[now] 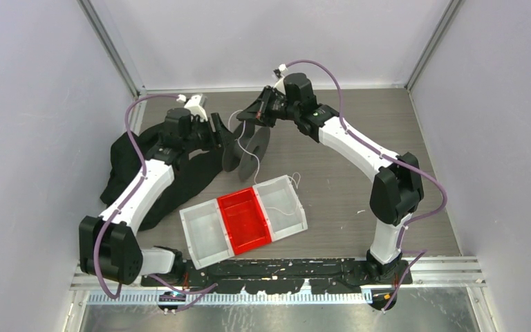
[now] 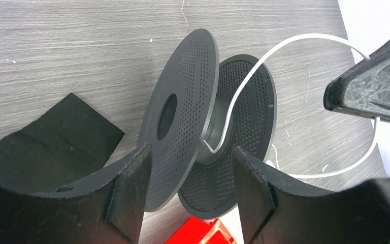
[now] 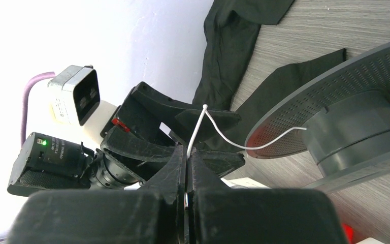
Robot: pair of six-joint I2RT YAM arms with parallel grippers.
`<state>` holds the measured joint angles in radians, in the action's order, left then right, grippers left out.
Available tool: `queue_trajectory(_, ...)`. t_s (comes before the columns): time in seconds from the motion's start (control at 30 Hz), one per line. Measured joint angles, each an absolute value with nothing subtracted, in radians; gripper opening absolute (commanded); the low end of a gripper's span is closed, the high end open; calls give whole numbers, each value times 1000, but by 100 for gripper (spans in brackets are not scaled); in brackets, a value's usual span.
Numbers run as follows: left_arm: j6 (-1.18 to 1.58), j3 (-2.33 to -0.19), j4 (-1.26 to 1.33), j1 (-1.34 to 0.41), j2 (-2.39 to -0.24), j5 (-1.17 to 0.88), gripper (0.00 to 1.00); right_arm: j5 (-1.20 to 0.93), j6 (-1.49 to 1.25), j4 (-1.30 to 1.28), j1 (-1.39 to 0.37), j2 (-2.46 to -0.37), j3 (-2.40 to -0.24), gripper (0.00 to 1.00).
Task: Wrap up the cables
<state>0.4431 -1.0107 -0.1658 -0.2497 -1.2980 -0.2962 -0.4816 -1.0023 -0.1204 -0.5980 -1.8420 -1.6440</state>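
Observation:
A dark grey perforated spool (image 1: 246,148) stands on edge on the wooden table. A thin white cable (image 2: 244,85) hooks onto the spool's hub and arcs up to the right. My right gripper (image 3: 188,152) is shut on that cable (image 3: 197,129) just beside the spool (image 3: 355,122). My left gripper (image 2: 190,178) is open, its fingers (image 2: 132,188) straddling the lower edge of the spool's near flange (image 2: 183,117) without touching it. In the top view both grippers meet over the spool, left (image 1: 218,133) and right (image 1: 254,116).
A white tray (image 1: 200,238) with a red middle compartment (image 1: 245,218) lies in front of the spool, more of the same white cable (image 1: 285,206) in its right compartment. A black cloth (image 1: 128,173) is bunched at the left under my left arm.

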Motion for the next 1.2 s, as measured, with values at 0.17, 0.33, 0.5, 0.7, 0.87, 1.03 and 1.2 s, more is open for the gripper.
queue_trajectory(0.17, 441, -1011, -142, -275, -1315, -270, 59, -485, -1010, -116, -598, -1845, -1644, 1)
queue_trajectory(0.33, 426, -1011, -138, -328, -1350, -224, 59, -485, -1028, -109, -593, -1848, -1644, 1)
queue_trajectory(0.5, 408, -1011, -137, -340, -1354, -197, 59, -485, -1049, -82, -581, -1848, -1644, 1)
queue_trajectory(0.7, 403, -1011, -131, -339, -1354, -183, 59, -485, -1051, -79, -578, -1848, -1644, 0)
queue_trajectory(0.87, 400, -1011, -127, -339, -1354, -171, 60, -493, -1055, -75, -578, -1848, -1644, 1)
queue_trajectory(1.03, 401, -1011, -108, -339, -1362, -160, 59, -501, -1073, -67, -578, -1848, -1644, 1)
queue_trajectory(1.2, 401, -1015, -101, -339, -1390, -157, 58, -508, -1081, -55, -578, -1848, -1644, 0)
